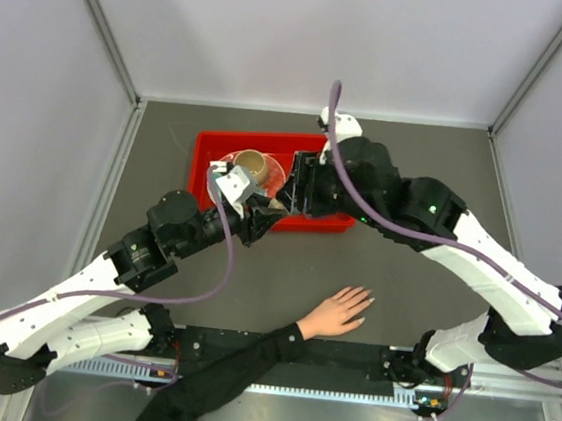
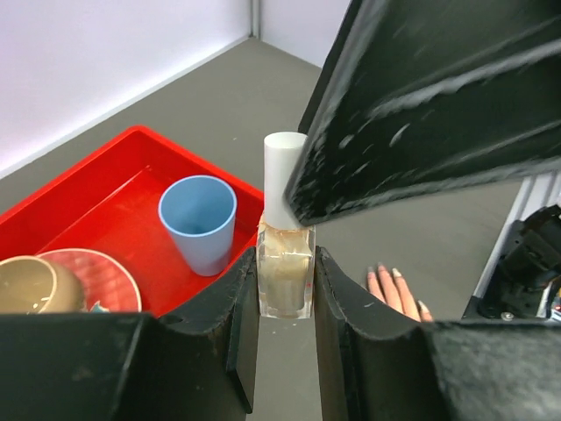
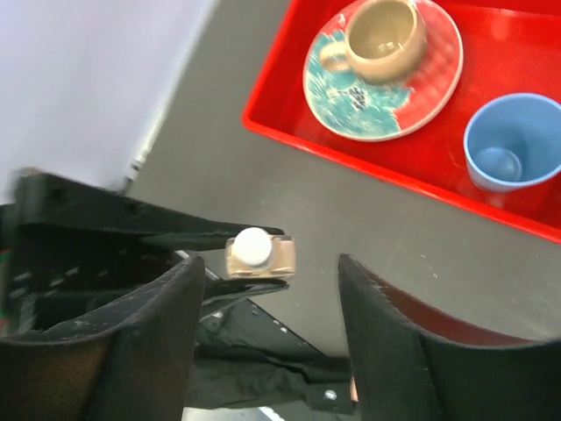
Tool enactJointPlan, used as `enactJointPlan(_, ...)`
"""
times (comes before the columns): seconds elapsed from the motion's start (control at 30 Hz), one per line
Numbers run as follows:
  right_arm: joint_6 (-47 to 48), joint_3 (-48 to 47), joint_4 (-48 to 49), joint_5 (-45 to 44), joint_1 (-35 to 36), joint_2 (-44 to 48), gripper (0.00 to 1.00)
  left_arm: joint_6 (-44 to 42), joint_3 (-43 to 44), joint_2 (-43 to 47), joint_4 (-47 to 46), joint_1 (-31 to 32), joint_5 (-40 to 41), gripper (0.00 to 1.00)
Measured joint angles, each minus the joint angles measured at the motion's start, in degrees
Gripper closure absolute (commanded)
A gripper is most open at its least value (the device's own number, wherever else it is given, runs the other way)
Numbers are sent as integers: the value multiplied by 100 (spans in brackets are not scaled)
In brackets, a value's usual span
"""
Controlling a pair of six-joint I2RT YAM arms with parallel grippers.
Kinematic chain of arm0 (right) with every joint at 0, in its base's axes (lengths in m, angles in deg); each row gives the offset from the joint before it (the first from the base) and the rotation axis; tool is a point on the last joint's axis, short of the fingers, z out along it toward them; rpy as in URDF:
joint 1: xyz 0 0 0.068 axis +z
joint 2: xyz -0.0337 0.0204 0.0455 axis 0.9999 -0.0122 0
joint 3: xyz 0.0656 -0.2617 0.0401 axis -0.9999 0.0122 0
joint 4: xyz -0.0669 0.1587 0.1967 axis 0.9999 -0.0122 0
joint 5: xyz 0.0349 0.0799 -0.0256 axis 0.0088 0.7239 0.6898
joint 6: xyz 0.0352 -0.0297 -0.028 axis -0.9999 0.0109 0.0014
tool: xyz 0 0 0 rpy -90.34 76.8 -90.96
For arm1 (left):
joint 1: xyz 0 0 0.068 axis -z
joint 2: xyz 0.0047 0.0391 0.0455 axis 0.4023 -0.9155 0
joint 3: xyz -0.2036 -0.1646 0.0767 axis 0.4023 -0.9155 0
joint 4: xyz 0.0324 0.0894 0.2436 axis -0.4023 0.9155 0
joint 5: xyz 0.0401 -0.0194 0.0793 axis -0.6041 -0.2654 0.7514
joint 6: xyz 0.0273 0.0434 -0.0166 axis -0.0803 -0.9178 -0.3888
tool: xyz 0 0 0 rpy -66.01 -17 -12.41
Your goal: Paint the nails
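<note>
the left pincer (image 2: 285, 294) clamped the polish bottle (image 2: 285, 276) upright, so the wide-open right pincer (image 3: 272, 263) likely needed to centre on the white cap (image 3: 252, 246) before closing squarely.

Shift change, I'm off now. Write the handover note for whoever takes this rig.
Left gripper: shut on the polish bottle, held upright above the table, beside the red tray.
Right gripper: open, fingers on either side of the bottle's white cap, not closed on it.
Hand: flat on the table near the arm bases, fingers spread; nails look pale, no paint visible.
Done: bottle picked up.
Left: take the cap off, then paint every nail.
</note>
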Motion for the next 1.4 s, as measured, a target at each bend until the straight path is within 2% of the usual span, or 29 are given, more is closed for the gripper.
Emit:
enactJointPlan(0.27, -39, -17, -188, -55, 11, -352, 60, -205, -184, 44, -4, 0, 98, 100)
enactJointPlan(0.6, -24, -120, -184, 33, 15, -503, 63, -308, -227, 68, 66, 0, 94, 100)
enactJointPlan(0.7, 0, -120, -181, 111, 15, -516, 86, -317, -227, 114, 87, 0, 76, 100)
enactJointPlan(0.73, 22, -120, -175, 142, 15, -516, 100, -319, -227, 125, 90, 0, 72, 100)
enactJointPlan(0.9, 155, 42, -11, 334, -13, -433, 100, -267, -227, 146, 160, 0, 9, 100)
enactJointPlan(1.17, 1193, 1060, 798, 1847, -190, 269, 100, 667, -227, 446, 570, -4, -787, 100)
enactJointPlan(1.4, 2516, 1543, 1436, 4122, -223, 1003, 100, 1606, -44, 741, 457, 2, -2496, 100)
